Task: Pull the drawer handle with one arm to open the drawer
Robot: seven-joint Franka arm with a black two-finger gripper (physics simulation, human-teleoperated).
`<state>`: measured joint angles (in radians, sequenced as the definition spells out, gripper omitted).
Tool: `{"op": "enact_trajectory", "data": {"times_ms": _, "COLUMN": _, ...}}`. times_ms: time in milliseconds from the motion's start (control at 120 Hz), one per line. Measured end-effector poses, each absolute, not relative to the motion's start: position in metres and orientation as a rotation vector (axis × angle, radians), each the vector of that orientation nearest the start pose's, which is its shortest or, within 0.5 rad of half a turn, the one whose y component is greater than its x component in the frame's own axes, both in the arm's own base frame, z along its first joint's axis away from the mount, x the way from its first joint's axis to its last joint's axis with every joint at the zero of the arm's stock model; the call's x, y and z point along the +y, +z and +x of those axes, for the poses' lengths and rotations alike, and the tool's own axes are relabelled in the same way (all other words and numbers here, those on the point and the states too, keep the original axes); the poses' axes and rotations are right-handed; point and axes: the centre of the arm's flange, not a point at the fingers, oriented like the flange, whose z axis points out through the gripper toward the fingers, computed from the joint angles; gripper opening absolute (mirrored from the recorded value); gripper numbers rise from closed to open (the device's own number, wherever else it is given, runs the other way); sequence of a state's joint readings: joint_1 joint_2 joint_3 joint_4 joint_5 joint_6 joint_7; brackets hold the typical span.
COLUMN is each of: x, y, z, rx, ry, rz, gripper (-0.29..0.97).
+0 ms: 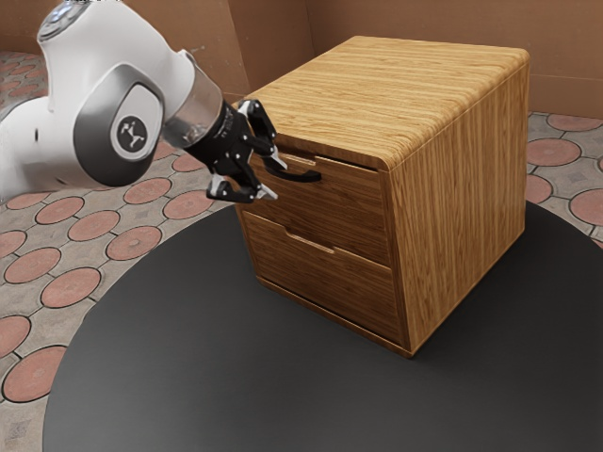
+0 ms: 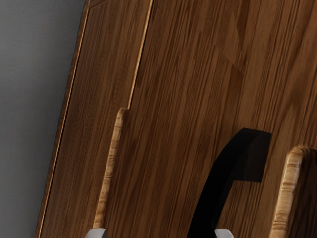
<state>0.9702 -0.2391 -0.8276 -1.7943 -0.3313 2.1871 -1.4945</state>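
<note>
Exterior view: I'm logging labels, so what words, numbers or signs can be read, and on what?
No words or numbers can be read.
Arm: one white emblem on a grey patch, a symbol without letters.
Cabinet: no markings.

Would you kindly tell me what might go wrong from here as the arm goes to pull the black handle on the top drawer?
1. The gripper is open and the black handle sits close to one fingertip, not centred; closing may catch it poorly and slip.
2. Nothing visible anchors the cabinet on the table; a hard pull might drag it instead of opening the top drawer.
</note>
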Motion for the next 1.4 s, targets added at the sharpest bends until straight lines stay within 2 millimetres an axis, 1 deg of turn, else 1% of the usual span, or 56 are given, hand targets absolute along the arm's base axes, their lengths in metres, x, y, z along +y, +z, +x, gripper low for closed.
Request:
{"op": "enact_trajectory", "data": {"times_ms": 133, "x": 0.015, "y": 0.664, "z": 0.559, "rx": 1.980, "ry": 0.466, "rz": 1.737, "gripper": 0.20}}
{"op": "enact_trajectory", "data": {"times_ms": 733, "x": 0.020, "y": 0.657, "z": 0.563, "rx": 1.958, "ry": 0.460, "rz": 1.752, "gripper": 0.10}}
{"op": "enact_trajectory", "data": {"times_ms": 1083, "x": 0.018, "y": 0.654, "z": 0.562, "rx": 1.947, "ry": 0.460, "rz": 1.777, "gripper": -0.04}}
{"op": "enact_trajectory", "data": {"times_ms": 1250, "x": 0.015, "y": 0.653, "z": 0.559, "rx": 1.947, "ry": 0.463, "rz": 1.795, "gripper": -0.08}}
{"op": "enact_trajectory", "data": {"times_ms": 1400, "x": 0.009, "y": 0.653, "z": 0.552, "rx": 1.950, "ry": 0.480, "rz": 1.810, "gripper": -0.09}}
